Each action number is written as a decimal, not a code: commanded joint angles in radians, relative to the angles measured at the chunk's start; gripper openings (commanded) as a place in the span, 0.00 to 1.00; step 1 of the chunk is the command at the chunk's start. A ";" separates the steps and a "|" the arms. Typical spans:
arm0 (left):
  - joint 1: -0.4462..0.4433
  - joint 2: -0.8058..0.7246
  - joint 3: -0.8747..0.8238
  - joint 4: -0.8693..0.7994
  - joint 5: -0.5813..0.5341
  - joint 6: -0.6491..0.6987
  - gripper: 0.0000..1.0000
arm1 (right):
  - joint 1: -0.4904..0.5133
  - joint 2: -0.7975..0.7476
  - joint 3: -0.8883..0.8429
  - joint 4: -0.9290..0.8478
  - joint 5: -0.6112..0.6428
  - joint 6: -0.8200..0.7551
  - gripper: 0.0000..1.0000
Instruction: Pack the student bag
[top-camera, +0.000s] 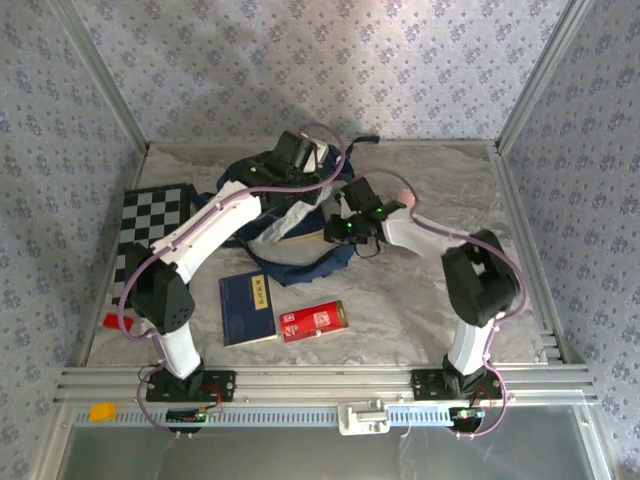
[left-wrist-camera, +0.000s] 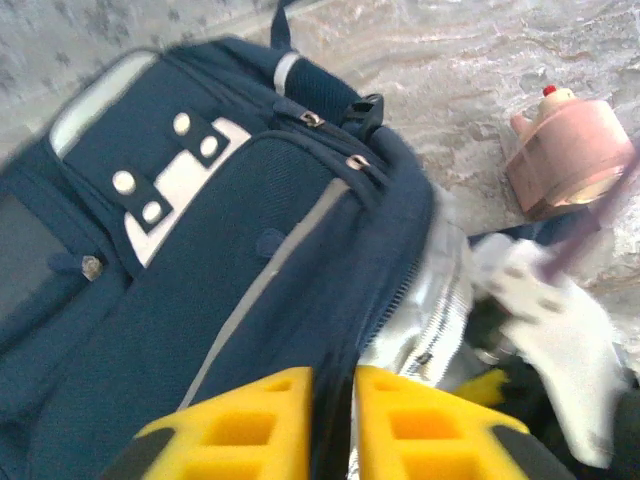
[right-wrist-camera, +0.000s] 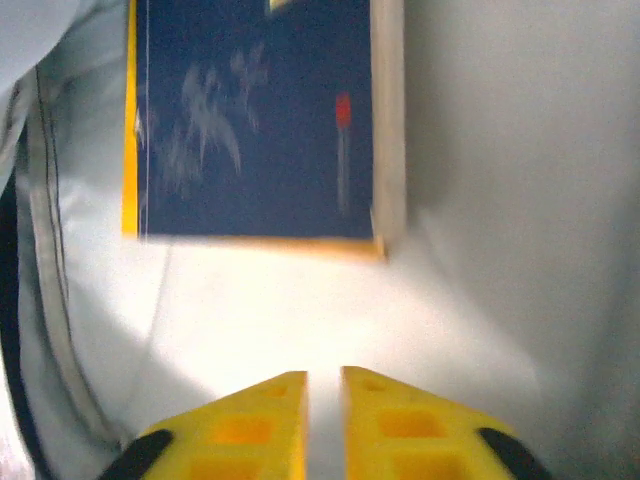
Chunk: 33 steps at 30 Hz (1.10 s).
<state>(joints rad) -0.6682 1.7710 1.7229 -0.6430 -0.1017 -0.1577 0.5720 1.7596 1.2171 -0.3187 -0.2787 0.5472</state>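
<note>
The student bag (top-camera: 300, 264), navy with white-grey patches, lies at the back middle of the table with its mouth toward the right arm. From the left wrist I see its front pockets (left-wrist-camera: 250, 280) and open zipper. My left gripper (left-wrist-camera: 333, 375) is slightly open over the dark rim fabric beside the zipper, which shows in the narrow gap between its fingers. My right gripper (right-wrist-camera: 323, 375) is inside the bag over the pale lining (right-wrist-camera: 300, 300), jaws slightly apart with nothing between them. A dark blue book (right-wrist-camera: 250, 120) with a yellow edge lies in the bag just ahead of it.
On the table in front of the bag lie another blue book (top-camera: 247, 308) and a red box (top-camera: 313, 320). A chessboard (top-camera: 150, 225) lies at the left, with a small red item (top-camera: 112, 321) near it. A pink container (left-wrist-camera: 565, 160) stands just beyond the bag.
</note>
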 joint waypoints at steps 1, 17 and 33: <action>0.004 -0.084 -0.059 0.031 0.082 -0.064 0.29 | -0.014 -0.181 -0.074 -0.125 0.017 -0.026 0.23; 0.080 -0.636 -0.774 -0.065 0.042 -0.489 0.64 | 0.312 -0.070 0.020 -0.182 0.028 0.066 0.51; 0.364 -0.871 -1.211 -0.082 0.129 -0.663 0.68 | 0.500 0.238 0.217 -0.135 0.097 0.288 0.58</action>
<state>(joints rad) -0.3111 0.9264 0.5426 -0.7269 0.0006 -0.7712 1.0603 1.9644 1.3914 -0.4278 -0.2199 0.7788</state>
